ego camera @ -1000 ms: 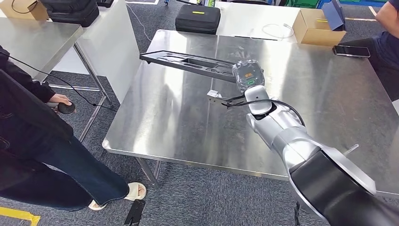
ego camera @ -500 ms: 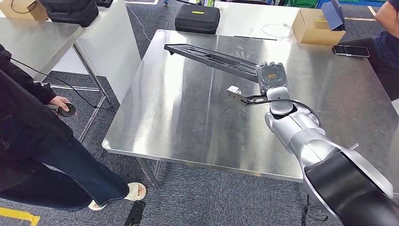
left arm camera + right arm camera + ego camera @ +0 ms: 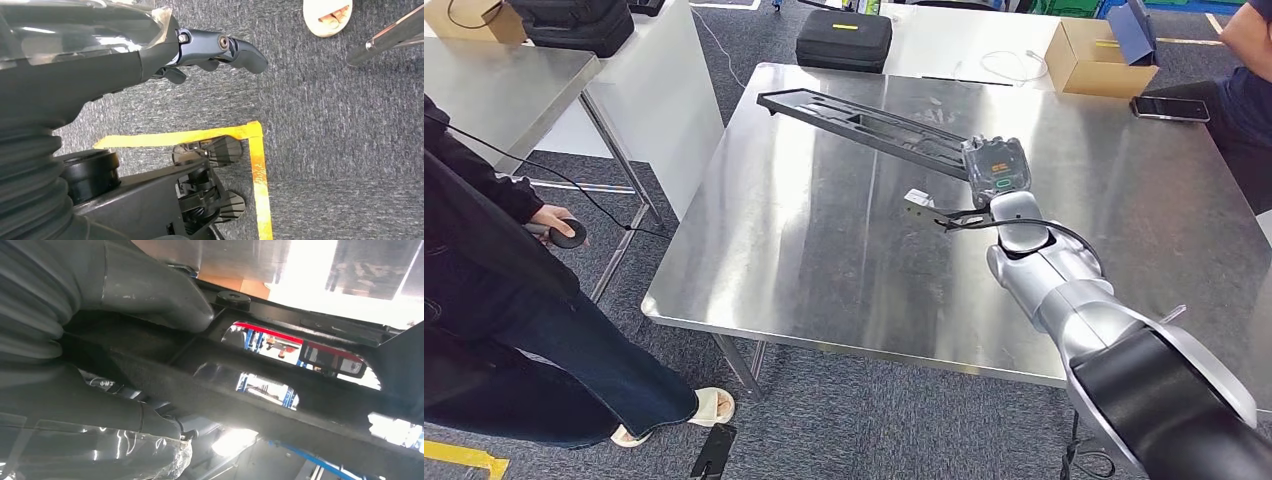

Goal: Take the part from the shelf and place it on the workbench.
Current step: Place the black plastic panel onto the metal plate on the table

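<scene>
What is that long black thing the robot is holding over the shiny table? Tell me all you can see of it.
The part is a long, narrow black frame, plastic-looking, with several cut-out openings along it. The right hand grips one end; the rest reaches out over the steel workbench. Whether the far end touches the surface is unclear.

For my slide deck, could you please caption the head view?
Right hand holds a long black part over the steel workbench, a person standing nearby.

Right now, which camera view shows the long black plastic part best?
The head view: the long black plastic part shows end to end, held at one end by the right hand above the steel workbench. The right wrist view shows a close stretch of its cutouts beside the thumb. The left wrist view looks at carpet.
</scene>
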Robot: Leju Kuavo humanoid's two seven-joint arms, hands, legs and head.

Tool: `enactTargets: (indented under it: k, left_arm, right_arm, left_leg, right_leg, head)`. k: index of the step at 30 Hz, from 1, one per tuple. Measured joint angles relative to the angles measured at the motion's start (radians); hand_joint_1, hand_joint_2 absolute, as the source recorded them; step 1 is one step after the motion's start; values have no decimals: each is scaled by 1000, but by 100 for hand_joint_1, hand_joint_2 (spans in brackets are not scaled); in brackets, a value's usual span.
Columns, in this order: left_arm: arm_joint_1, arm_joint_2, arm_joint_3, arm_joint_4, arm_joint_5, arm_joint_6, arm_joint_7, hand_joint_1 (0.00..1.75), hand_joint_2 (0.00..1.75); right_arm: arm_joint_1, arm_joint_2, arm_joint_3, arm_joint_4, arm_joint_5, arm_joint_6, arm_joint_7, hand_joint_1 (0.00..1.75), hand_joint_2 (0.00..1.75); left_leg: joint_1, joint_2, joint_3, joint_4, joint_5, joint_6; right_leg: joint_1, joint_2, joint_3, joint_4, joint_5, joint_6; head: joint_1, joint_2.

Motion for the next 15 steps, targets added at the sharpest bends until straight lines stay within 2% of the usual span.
enactTargets:
  k: [1,5,15]
  left_arm:
    - [0,0,0,0,2,2,2,0,175]
    - [0,0,0,0,8,9,11,0,0]
    - [0,0,0,0,8,2,25,0,0]
  right_arm:
    - [1,1,-4,0,1,-2,0,0,0]
    - [5,2,-21,-1,6,-9,-1,0,0]
    - [9,3,-45,-1,18,-14,-9,0,0]
  left_leg:
    - [0,0,0,0,0,0]
    - [0,0,0,0,0,0]
    - [0,0,0,0,0,0]
  right_leg:
    - [0,0,0,0,0,0]
    - [0,0,0,0,0,0]
    - [0,0,0,0,0,0]
  head:
    - [0,0]
    - [0,0]
    - [0,0]
